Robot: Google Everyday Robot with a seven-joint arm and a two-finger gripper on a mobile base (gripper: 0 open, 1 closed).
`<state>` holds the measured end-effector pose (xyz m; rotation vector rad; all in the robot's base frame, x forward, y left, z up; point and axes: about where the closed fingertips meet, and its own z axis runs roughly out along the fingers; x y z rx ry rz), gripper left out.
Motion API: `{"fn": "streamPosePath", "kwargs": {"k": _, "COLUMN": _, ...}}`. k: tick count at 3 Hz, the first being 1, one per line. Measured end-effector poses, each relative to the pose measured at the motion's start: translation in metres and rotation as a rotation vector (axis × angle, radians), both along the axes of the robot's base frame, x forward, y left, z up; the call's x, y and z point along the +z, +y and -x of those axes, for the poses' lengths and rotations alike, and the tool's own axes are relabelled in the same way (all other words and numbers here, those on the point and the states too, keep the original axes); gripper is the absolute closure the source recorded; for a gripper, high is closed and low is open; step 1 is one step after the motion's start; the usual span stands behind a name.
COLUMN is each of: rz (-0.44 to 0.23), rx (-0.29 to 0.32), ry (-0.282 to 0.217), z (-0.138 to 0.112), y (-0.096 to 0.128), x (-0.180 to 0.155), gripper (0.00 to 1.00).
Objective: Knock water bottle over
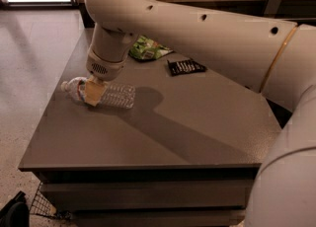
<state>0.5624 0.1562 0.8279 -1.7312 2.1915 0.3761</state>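
Observation:
The water bottle [116, 95] lies on its side on the grey table [197, 122] near the left edge. Its white cap [64, 86] points left and its clear ribbed body points right. My gripper [94, 93] hangs from the big white arm directly over the bottle's middle. Its tan fingers [94, 93] cover the label band and touch or nearly touch the bottle.
A green snack bag [146, 49] lies at the back of the table. A black packet [185, 66] lies to its right. My arm spans the upper right. A wire basket [44, 204] and a dark object sit on the floor at the lower left.

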Motion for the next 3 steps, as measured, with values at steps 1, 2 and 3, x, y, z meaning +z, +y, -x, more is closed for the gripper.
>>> {"fn": "streamPosePath", "kwargs": {"k": 1, "rz": 0.001, "rx": 0.001, "ry": -0.001, "z": 0.0008, "y": 0.0003, "x": 0.0002, "gripper": 0.13}}
{"fn": "streamPosePath", "kwargs": {"k": 2, "rz": 0.001, "rx": 0.003, "ry": -0.001, "z": 0.0016, "y": 0.0006, "x": 0.0005, "gripper": 0.00}}
{"fn": "streamPosePath", "kwargs": {"k": 3, "rz": 0.001, "rx": 0.003, "ry": -0.001, "z": 0.0016, "y": 0.0006, "x": 0.0005, "gripper": 0.00}}
